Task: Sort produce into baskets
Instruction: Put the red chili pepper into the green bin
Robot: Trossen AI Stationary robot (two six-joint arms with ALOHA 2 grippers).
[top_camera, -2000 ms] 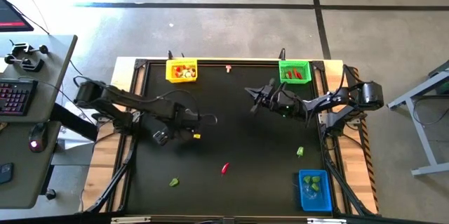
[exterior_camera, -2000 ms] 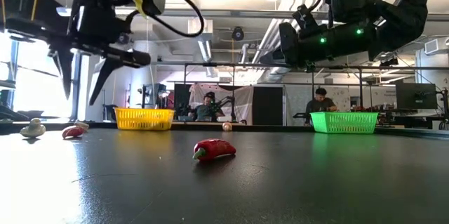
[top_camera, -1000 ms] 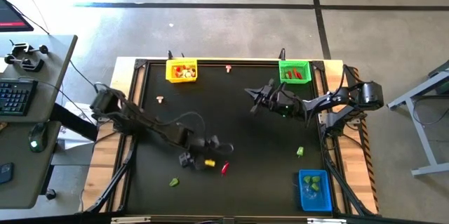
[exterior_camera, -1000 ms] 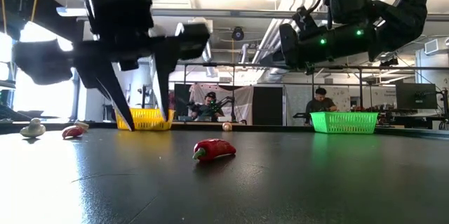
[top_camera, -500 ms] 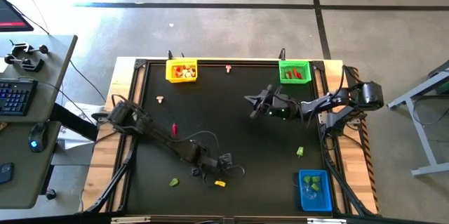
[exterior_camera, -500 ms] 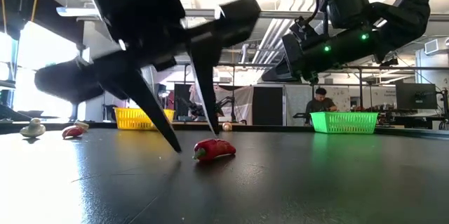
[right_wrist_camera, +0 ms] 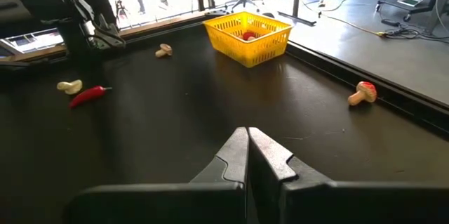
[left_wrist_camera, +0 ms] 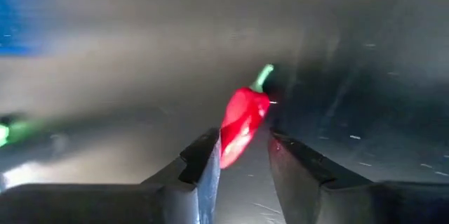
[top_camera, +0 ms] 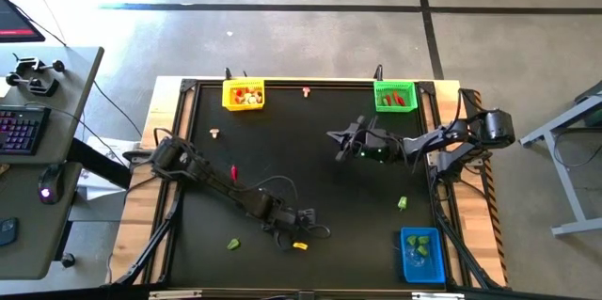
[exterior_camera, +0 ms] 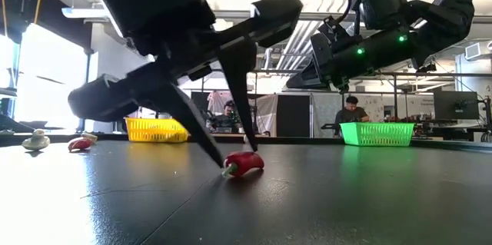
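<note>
A red chilli lies on the black table between the two fingers of my left gripper. The jaws stand open but narrow; one finger touches the chilli and the other is a hair off. In the low view the same chilli rests on the table with the left gripper straddling it. From above, the left gripper is at the table's front middle and hides the chilli. My right gripper is shut and empty, hovering mid-table. The yellow basket, green basket and blue basket hold produce.
Loose produce lies around: a second red chilli, a green piece front left, another green piece on the right, a small mushroom and one at the back edge. People sit in the room beyond the table.
My left arm swung from the left side to the front middle and dropped over the red chilli. Its jaws narrowed and nudged the chilli slightly. The right arm sank a little.
</note>
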